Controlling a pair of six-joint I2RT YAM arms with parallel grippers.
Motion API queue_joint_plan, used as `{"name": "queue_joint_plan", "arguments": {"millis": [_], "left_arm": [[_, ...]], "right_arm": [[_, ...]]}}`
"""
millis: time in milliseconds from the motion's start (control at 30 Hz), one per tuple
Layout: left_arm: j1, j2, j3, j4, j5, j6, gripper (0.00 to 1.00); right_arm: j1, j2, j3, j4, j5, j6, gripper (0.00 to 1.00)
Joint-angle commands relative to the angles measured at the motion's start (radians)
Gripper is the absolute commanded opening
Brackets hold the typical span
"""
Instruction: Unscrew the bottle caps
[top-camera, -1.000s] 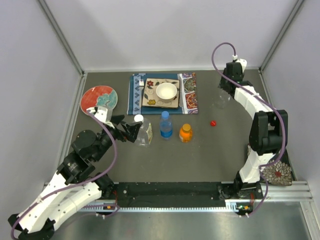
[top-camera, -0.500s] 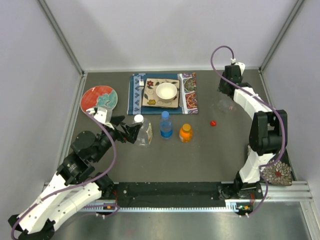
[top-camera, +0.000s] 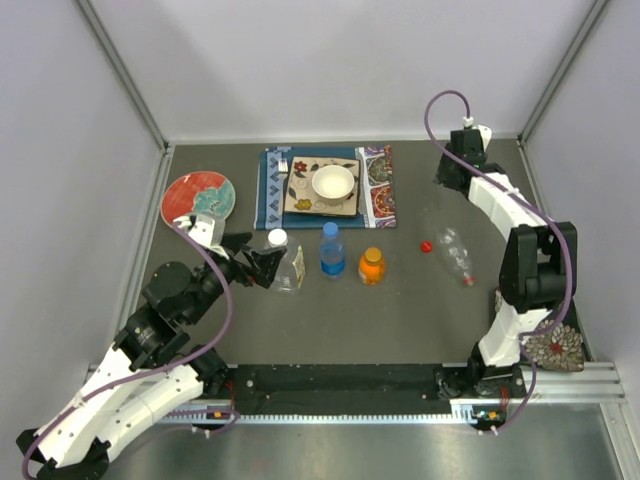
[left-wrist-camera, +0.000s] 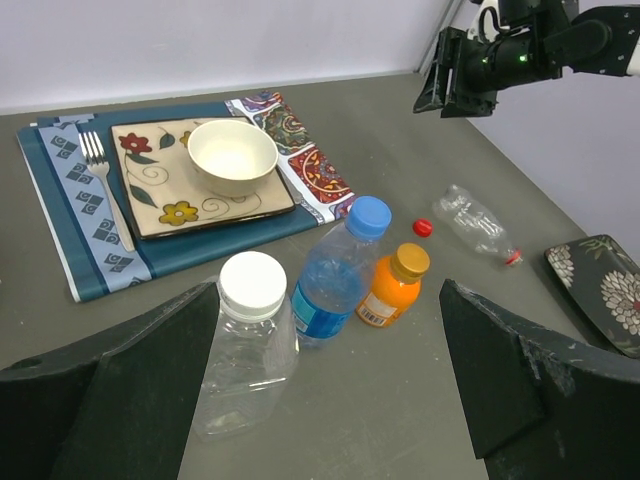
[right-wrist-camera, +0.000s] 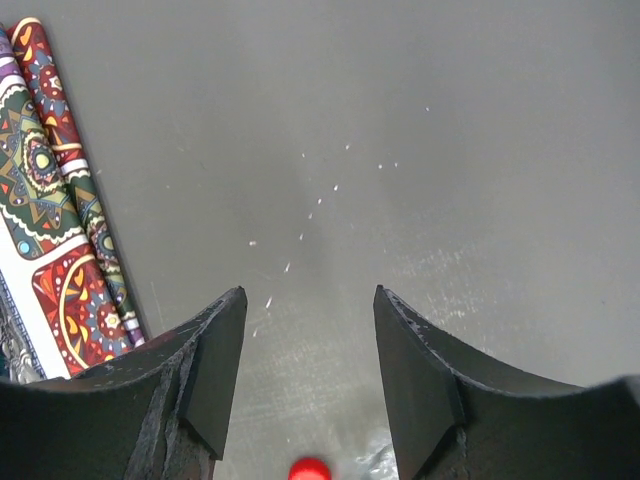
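The wide clear bottle with the white cap stands upright just in front of my open left gripper; in the left wrist view the bottle is by the left finger, apart from it. The blue bottle with the blue cap and the orange bottle with the orange cap stand to its right. The slim clear bottle lies on its side, capless. The red cap lies loose beside it. My right gripper is open and empty at the back right.
A placemat at the back centre holds a square plate, a white bowl and a fork. A red and teal round plate lies at the back left. A dark floral dish sits by the right arm's base. Walls enclose the table.
The slim clear bottle, up at the right gripper a second ago, has dropped and now lies on the table nearer the front. The left arm has not moved.
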Motion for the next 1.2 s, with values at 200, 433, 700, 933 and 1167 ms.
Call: {"name": "queue_joint_plan", "arguments": {"millis": [200,433,700,933,1167], "left_arm": [[0.001,-0.022,-0.025,0.053,0.041,-0.025,0.98],[-0.001,-0.048,-0.060,0.077,0.079,-0.062,0.98],[0.001,-0.057,-0.074,0.090,0.144,-0.108,0.98],[-0.001,-0.054,-0.091,0.111,0.196,-0.141,0.98],[-0.001,-0.063,-0.099,0.102,0.198,-0.141,0.98]], "right_arm": [[0.010,-0.379,-0.236,-0.071,-0.032,0.191,0.63],[0.088,-0.603,-0.417,-0.211,-0.051,0.191,0.65],[0.129,-0.758,-0.540,-0.389,-0.029,0.228,0.67],[0.129,-0.763,-0.632,-0.416,0.043,0.242,0.69],[0.128,-0.740,-0.681,-0.424,0.087,0.244,0.70]]}}
